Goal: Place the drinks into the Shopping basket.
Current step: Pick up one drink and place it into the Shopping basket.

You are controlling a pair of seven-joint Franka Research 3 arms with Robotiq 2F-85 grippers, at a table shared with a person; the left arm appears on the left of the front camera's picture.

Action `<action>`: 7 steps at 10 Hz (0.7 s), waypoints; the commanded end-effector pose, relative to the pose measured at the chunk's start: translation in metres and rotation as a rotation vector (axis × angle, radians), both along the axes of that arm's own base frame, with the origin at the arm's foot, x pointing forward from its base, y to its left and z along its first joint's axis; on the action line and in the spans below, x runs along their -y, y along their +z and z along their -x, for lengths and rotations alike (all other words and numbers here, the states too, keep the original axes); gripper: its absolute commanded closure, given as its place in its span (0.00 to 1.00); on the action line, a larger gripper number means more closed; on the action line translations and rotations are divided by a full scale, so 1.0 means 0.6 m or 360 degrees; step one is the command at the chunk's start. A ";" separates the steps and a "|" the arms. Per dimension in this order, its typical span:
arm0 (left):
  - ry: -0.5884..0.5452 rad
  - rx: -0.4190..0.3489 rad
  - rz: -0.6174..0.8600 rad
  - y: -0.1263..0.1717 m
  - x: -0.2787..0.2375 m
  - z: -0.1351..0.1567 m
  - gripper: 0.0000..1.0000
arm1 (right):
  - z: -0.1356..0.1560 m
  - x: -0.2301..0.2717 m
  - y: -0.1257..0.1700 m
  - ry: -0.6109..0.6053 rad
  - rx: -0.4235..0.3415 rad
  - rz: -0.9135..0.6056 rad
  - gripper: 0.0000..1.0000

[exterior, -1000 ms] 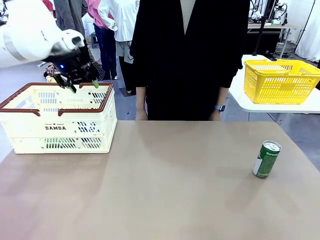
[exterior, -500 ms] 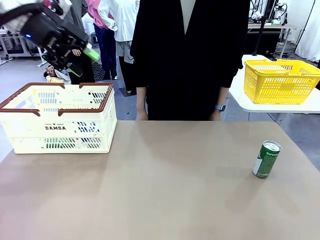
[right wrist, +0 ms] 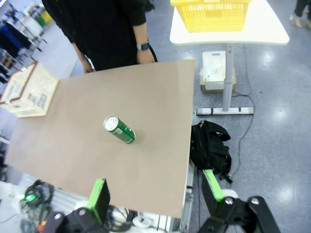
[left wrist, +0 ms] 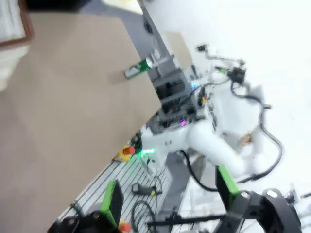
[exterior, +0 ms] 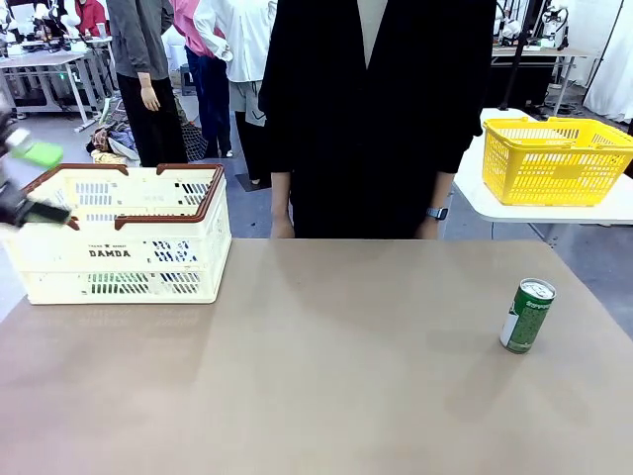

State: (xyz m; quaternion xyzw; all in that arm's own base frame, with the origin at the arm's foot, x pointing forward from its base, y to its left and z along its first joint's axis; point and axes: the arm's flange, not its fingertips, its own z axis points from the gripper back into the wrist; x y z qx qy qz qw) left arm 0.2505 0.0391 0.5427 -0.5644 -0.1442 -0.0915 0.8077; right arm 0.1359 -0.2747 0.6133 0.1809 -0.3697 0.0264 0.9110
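So my left claw is way off at the left table edge, blurry, fingers spread and holding nothing, just beside the Shopping basket. The one green can stands upright near the right side of the table, well apart from it. My right claw is spread too, hovering off the table's edge; its wrist view shows the can from above. A second ago my left claw hung over the basket's rim; it's swung away since.

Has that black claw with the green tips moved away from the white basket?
Yes. The left gripper swung up from above the Shopping basket, then out past its left rim toward the picture's left edge, fingers open.
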 end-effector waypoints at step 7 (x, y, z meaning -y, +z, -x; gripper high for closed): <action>0.0335 -0.0149 0.0153 -0.035 -0.127 0.042 0.00 | 0.005 0.002 0.003 -0.0035 -0.0029 0.0005 0.00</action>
